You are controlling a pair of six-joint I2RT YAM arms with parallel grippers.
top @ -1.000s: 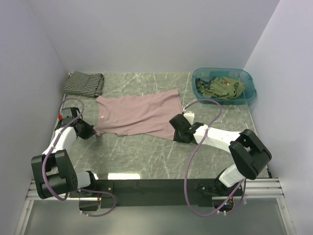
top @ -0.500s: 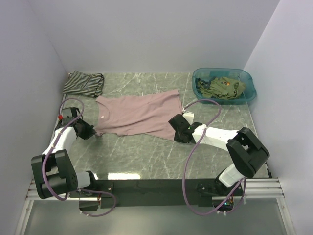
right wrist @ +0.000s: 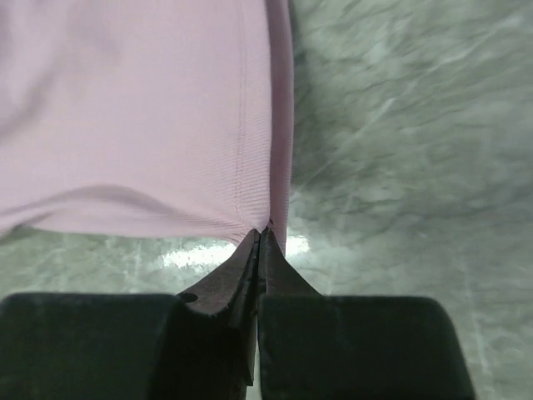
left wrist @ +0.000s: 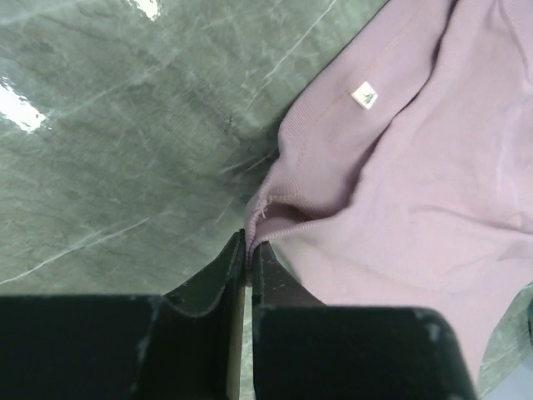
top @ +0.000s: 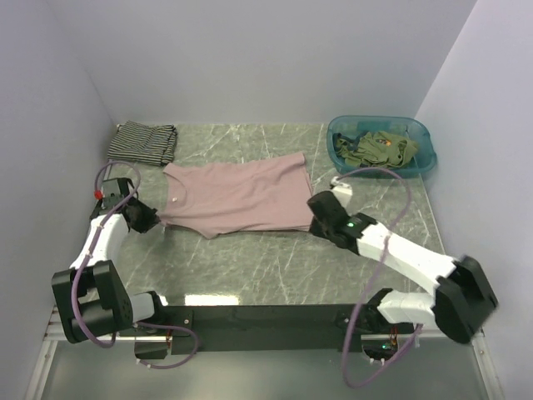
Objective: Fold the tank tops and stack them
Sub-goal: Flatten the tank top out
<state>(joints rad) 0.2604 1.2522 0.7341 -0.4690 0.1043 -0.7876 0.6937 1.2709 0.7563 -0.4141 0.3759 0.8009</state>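
While pink tank top (top: pixel 237 196) lies spread, left pincer (left wrist: pixel 247 250) clamps shoulder, right pincer (right wrist: pixel 260 237) clamps hem.

I log the pink tank top (top: pixel 237 196) as plain dusty pink, its small tag (left wrist: pixel 363 96) white. The striped tank top (top: pixel 143 142): thin black-and-white stripes. The olive tank tops (top: pixel 379 150): olive green. The basin (top: pixel 385 172): translucent teal. The worktop (top: pixel 250 258): grey-green marble, pale veins. My left tool (left wrist: pixel 247 250) and right tool (right wrist: pixel 260 242): black. My arms: white and black, with mauve cables.
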